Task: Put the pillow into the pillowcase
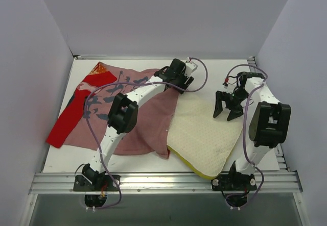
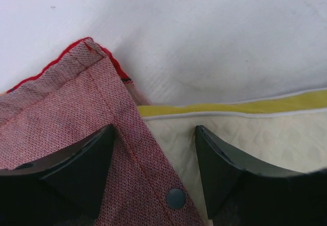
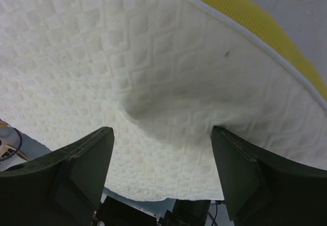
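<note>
Cream pillow (image 1: 204,134) mostly bare on table (image 1: 66,159), pink pillowcase (image 1: 148,129) corner lapping its left edge. Left fingers (image 2: 76,165) over that corner, right fingers (image 3: 76,170) above pillow, both spread wide, holding nothing. Risks pinching both case layers shut, or shoving pillow off near edge.

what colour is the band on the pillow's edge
Yellow; the band shows best in the right wrist view.
</note>
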`<state>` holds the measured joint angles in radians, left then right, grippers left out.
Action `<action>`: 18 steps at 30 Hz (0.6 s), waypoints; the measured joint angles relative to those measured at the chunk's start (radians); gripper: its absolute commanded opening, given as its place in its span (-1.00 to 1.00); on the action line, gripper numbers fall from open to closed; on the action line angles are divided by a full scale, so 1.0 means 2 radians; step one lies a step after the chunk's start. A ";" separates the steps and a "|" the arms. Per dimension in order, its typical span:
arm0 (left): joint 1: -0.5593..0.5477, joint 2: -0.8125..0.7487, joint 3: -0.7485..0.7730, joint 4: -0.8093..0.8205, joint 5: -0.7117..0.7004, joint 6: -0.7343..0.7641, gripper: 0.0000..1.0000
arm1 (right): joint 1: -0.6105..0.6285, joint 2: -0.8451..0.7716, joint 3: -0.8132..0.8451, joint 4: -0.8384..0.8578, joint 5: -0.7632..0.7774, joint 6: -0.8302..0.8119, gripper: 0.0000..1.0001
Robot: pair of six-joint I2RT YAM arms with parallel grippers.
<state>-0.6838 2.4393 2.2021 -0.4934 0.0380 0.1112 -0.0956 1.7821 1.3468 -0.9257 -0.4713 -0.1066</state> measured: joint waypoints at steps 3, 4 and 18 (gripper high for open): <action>-0.007 0.025 0.028 0.000 -0.032 0.006 0.09 | -0.002 0.018 -0.002 -0.001 -0.004 -0.008 -0.23; -0.008 0.027 0.033 0.000 -0.039 0.007 -0.19 | -0.004 0.025 -0.002 -0.001 -0.008 -0.012 -0.64; 0.005 -0.009 -0.003 0.006 0.082 -0.013 -1.00 | -0.007 0.043 0.037 0.000 -0.097 -0.015 -1.00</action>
<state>-0.6731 2.4210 2.1952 -0.4805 0.2012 0.0853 -0.1093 1.8690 1.4200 -0.9257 -0.6643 -0.1368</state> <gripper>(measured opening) 0.039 0.030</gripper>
